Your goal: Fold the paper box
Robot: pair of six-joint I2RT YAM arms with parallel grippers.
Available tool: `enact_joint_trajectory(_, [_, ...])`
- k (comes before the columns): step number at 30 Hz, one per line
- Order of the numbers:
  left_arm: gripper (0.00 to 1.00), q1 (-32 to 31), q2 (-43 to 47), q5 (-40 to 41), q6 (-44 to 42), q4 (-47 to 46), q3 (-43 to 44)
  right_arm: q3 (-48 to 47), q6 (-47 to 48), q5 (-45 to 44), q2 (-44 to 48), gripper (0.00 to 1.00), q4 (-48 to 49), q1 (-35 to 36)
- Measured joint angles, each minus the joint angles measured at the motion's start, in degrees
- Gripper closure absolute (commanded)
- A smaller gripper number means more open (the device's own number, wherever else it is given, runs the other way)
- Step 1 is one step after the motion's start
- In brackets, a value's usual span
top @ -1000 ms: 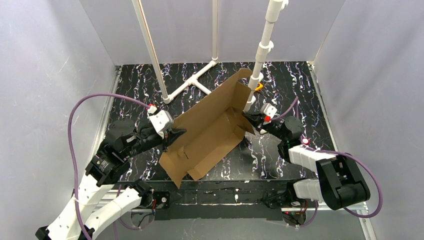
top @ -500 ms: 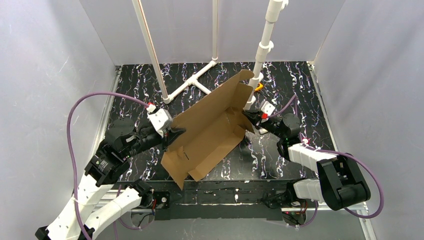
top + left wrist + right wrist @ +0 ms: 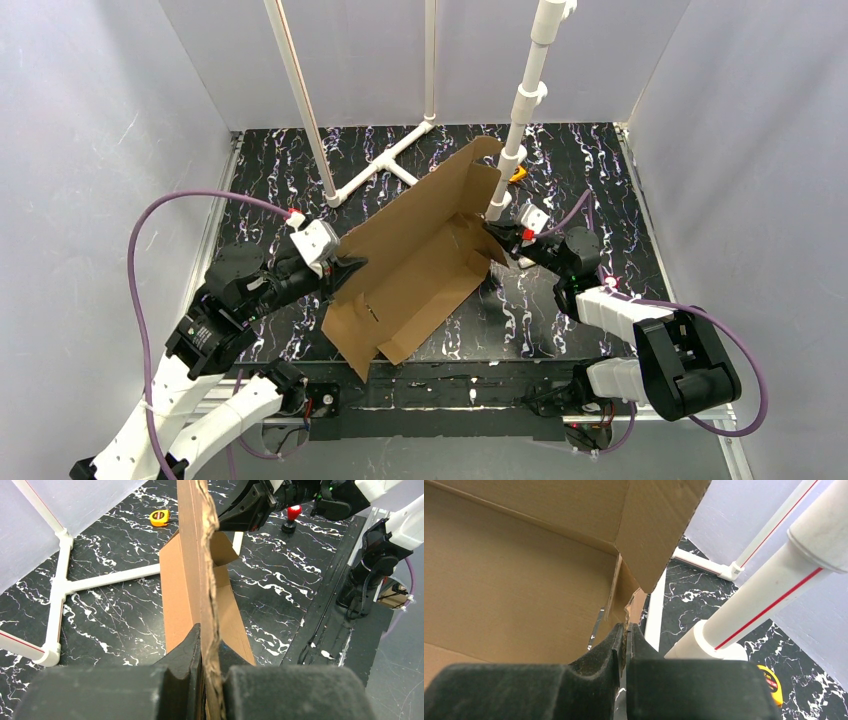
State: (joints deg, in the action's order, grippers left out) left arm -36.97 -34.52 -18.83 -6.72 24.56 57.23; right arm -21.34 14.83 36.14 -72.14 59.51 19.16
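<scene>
Top external view: the paper box (image 3: 420,265), a brown corrugated die-cut sheet, sits mid-table (image 3: 580,150) and is held tilted between the two arms, its far corner close to the white pipe stand (image 3: 525,95). The left pincer (image 3: 350,268) is at the sheet's left edge, the right pincer (image 3: 492,232) at its right edge beside a raised flap. Left wrist view: the left pincer is closed tight on the sheet's raw edge, and the cardboard stands upright between the two fingers. A yellow tape measure (image 3: 159,517) lies on the table beyond, apart from the box. Right wrist view: the right pincer is clamped on a thin cardboard edge, just below a corner where one panel folds up from the broad base panel, with the pipe stand close by. Progress, as judged: early. One long wall and one end flap are partly raised. The near end is unfolded with its slots open, no wall is tucked or locked, and the lid is not closed. Remaining: raise the other walls, tuck the flaps, shut the lid.
</scene>
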Motion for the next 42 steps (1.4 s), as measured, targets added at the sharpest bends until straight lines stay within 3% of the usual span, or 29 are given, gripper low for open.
enact_joint_trajectory(11, [1.00, 0.00, -1.95, -0.07, 0.07, 0.28, 0.68, 0.00, -2.51, 3.65, 0.70, 0.88, 0.74, 0.37])
enact_joint_trajectory(29, [1.00, -0.02, -4.44, -2.82, -3.13, 3.65, 3.48, -2.69, -0.87, 7.87, 0.92, 0.69, -6.01, 1.60])
enact_joint_trajectory(36, [1.00, -0.02, -3.65, -3.21, -6.32, 5.03, 3.58, -5.07, -0.39, 10.86, 0.96, 0.64, -13.18, 0.72])
enact_joint_trajectory(42, [1.00, -0.02, -3.63, -4.13, -8.37, 6.03, 3.78, -9.46, 5.79, 14.88, 1.36, 0.59, -27.36, -0.20])
